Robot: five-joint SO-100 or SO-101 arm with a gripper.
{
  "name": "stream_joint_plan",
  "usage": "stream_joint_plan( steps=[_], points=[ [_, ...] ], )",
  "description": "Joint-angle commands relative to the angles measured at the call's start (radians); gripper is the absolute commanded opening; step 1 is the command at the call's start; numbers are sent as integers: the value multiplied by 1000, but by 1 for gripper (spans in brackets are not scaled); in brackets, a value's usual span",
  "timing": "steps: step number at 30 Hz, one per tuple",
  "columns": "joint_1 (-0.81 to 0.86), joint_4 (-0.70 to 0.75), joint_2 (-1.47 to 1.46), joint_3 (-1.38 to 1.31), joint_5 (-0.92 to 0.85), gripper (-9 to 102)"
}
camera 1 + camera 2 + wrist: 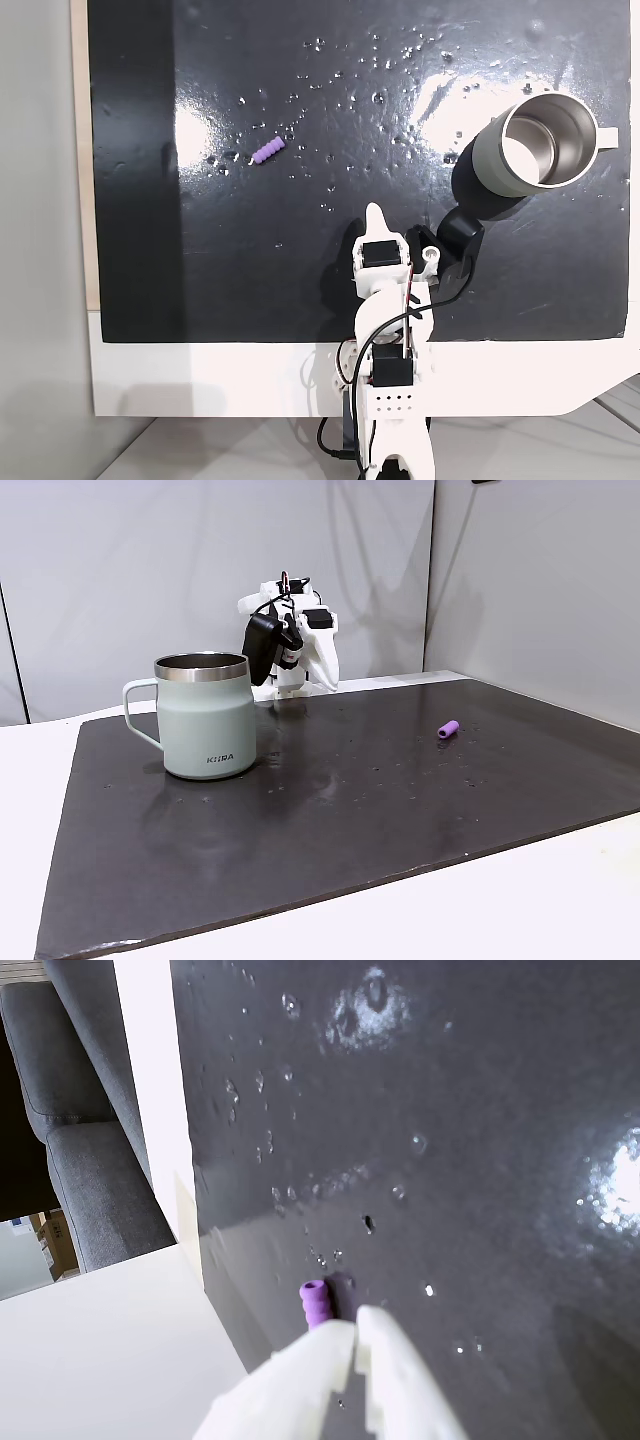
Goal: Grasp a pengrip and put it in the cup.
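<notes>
Purple pengrip (268, 152) lies on the dark surface (250, 280), well apart from the white fingers (355, 1345), which are closed on nothing. Arm is folded low at the surface's edge, beside the cup (520, 150).

Pengrip (267, 152) lay on mat (300, 290), upper left in a fixed view; cup (520, 150) stood upright on same mat at upper right, well apart. Mat rested on worktop (200, 380). Arm base sat at bottom centre, pincer (374, 212) between pengrip and cup, nearer bottom edge.
</notes>
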Motion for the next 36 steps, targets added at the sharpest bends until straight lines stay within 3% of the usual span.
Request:
stream_joint_plan(
  steps=[1, 20, 25, 29, 36],
  points=[
    [-14, -2, 20, -2, -18, 0],
    [11, -64, -23, -52, -12, 0],
    [-14, -143, -301, -179, 6, 0],
    [-25, -236, -695, -380, 6, 0],
    [-41, -245, -1255, -784, 6, 0]
  ],
)
